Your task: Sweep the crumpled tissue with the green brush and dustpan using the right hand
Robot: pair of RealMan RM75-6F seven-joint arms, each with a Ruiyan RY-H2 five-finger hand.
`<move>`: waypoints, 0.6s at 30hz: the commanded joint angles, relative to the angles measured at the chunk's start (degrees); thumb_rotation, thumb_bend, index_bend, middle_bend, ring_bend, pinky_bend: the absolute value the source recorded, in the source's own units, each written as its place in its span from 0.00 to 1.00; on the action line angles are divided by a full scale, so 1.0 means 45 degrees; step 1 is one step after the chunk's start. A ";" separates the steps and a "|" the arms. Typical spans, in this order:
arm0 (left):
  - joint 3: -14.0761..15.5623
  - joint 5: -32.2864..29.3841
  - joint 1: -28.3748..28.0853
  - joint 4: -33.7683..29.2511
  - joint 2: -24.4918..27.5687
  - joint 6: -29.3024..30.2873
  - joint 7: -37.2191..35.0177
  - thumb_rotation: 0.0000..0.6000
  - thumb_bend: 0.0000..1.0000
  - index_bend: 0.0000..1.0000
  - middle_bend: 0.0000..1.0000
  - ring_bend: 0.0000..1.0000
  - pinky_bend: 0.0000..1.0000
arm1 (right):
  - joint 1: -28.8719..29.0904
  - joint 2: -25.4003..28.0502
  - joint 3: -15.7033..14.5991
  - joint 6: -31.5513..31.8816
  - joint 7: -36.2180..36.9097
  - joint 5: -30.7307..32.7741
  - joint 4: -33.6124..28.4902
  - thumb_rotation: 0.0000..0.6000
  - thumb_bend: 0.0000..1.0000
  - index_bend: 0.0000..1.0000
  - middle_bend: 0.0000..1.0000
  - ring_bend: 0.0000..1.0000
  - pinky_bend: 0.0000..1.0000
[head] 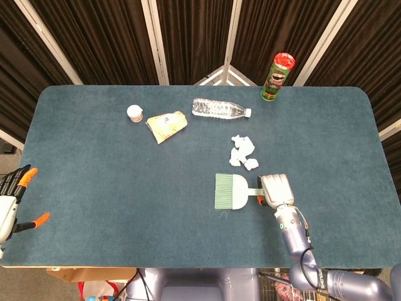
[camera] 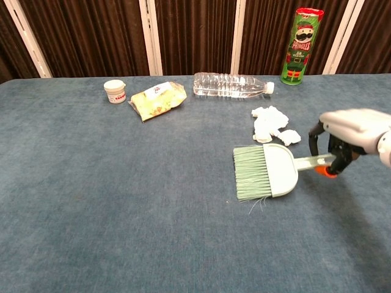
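The crumpled tissue [head: 243, 152] lies in a loose white clump near the middle of the blue table [head: 94, 169], just beyond the green brush [head: 230, 191] and a little toward the far edge; in the chest view the tissue [camera: 272, 126] sits close behind the brush head [camera: 264, 173], almost touching it. Your right hand [head: 275, 190] grips the brush by its handle, fingers curled down around it, bristles pointing to your left; the brush looks lifted or tilted off the cloth in the chest view, though you cannot tell for certain. Your left hand [head: 14, 197] hangs off the near left edge of the table, fingers spread, holding nothing. Farther back lie a clear plastic bottle [head: 220, 109] on its side, a snack packet [head: 166, 125], a small white jar [head: 135, 113], and a green chip can [head: 276, 77] standing upright at the far edge.
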 commanded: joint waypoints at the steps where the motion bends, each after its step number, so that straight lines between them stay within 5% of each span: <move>1: 0.0006 -0.0002 -0.0008 -0.0007 0.0009 -0.0021 -0.0014 1.00 0.00 0.00 0.00 0.00 0.02 | 0.0410 0.0557 0.0423 0.0058 -0.0573 0.0202 -0.0533 1.00 0.56 0.76 1.00 1.00 0.88; 18: -0.0018 -0.0199 -0.0088 -0.0076 0.0105 -0.0288 -0.0284 1.00 0.00 0.00 0.00 0.00 0.02 | 0.2812 0.0948 0.1979 -0.0479 -0.2771 0.2628 -0.0490 1.00 0.56 0.77 1.00 1.00 0.88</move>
